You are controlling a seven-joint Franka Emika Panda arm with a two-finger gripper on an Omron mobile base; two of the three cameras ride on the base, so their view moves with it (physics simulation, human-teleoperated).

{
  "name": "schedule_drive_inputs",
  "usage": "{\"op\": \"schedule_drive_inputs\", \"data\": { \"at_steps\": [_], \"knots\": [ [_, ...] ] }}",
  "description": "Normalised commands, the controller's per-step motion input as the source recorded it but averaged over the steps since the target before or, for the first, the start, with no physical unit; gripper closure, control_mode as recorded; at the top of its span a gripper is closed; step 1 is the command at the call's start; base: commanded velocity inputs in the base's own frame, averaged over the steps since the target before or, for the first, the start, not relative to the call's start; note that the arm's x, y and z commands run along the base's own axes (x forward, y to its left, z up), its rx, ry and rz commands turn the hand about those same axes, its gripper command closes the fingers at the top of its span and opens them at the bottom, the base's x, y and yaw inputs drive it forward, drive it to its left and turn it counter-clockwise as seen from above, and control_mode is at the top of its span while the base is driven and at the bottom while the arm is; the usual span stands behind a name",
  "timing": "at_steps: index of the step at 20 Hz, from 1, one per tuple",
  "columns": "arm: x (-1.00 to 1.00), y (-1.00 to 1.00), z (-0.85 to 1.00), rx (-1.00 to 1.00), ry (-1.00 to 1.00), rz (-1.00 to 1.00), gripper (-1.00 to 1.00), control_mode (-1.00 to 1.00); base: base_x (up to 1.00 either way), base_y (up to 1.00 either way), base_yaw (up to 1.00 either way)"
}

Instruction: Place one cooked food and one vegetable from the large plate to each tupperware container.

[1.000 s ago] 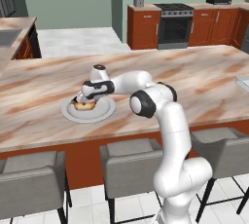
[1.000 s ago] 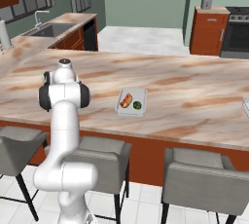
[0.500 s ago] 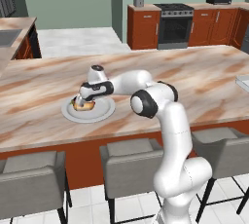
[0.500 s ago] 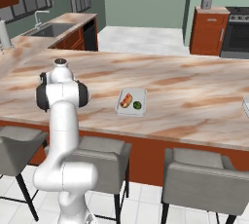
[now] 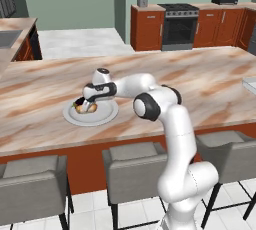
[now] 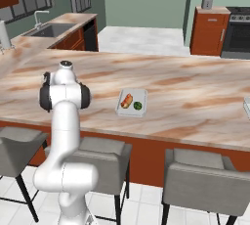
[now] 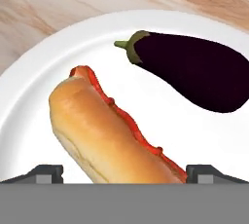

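Against the earlier frames, we find the gripper (image 5: pixel 85 105) has sunk lower over the large plate (image 5: pixel 107 115); a grasp looks imminent. Its fingertips (image 7: pixel 46 173) stand wide, straddling the hot dog (image 7: pixel 104 133), nothing held. An eggplant (image 7: pixel 194 71) lies just beside. One tupperware container (image 6: pixel 131 110) already carries a hot dog and a green vegetable. Bare counter (image 5: pixel 200 81) surrounds the plate, well clear of edges.

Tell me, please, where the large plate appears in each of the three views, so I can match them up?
Left base view: the large plate lies left of centre on the counter, under the gripper.
Right base view: it is not in the picture.
Hand view: its white surface spans the frame, bearing a hot dog and an eggplant.
Shared landmark: the marbled counter.
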Motion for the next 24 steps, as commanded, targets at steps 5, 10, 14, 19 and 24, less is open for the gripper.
{"op": "schedule_drive_inputs", "data": {
  "at_steps": [5, 10, 14, 19, 24],
  "knots": [
    [0.08, 0.3, -0.21, -0.07, 0.0, 0.2, -1.0, -1.0, 0.0, 0.0, 0.0],
    [-0.12, 0.26, -0.5, -0.1, 0.15, 0.2, -1.0, -1.0, 0.0, 0.0, 0.0],
    [-0.36, 0.0, -0.44, -0.12, 0.23, 0.21, -1.0, -1.0, 0.0, 0.0, 0.0],
    [-0.5, -0.05, 0.02, -0.02, 0.0, 0.07, 1.0, -1.0, 0.0, 0.0, 0.0],
    [-0.93, -0.56, 0.0, 0.0, -0.04, -0.01, 1.0, -1.0, 0.0, 0.0, 0.0]
  ]
}}
